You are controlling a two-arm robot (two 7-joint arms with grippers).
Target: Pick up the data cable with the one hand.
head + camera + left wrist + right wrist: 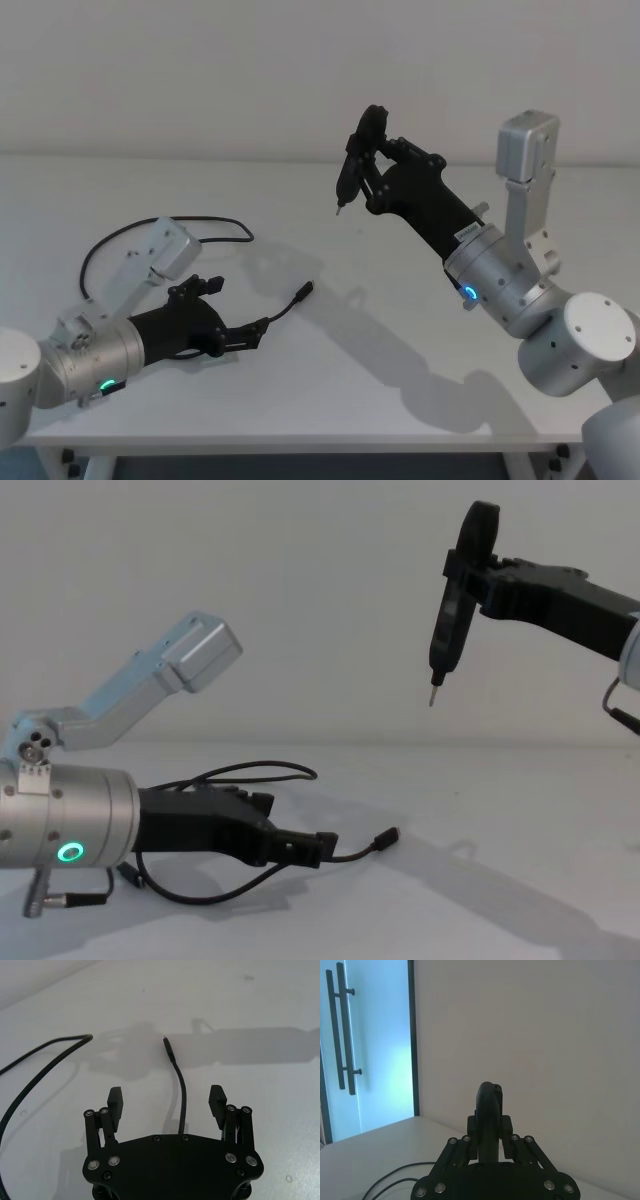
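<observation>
**Left gripper (167, 1096) spread astride the long thin black data cable (180, 1095)**

Low over the near left of the white tabletop (400, 390), its two fingers (116, 1101) stand apart, one on each side of the cord, and neither pad touches it. The cord's slack loops away to the far left, behind the silver left arm (85, 345). One small black plug (306, 290) points right, toward the middle of the table.

The right gripper (489, 1124) hangs high over the far centre, clamped on a black pen-shaped tool (445, 620). The tool's tip points down, well apart from the cable.

Bare table lies to the right of the plug and between the two arms. The table's near edge runs close to the left arm.

Counted: one cable, one tool, two grippers.
</observation>
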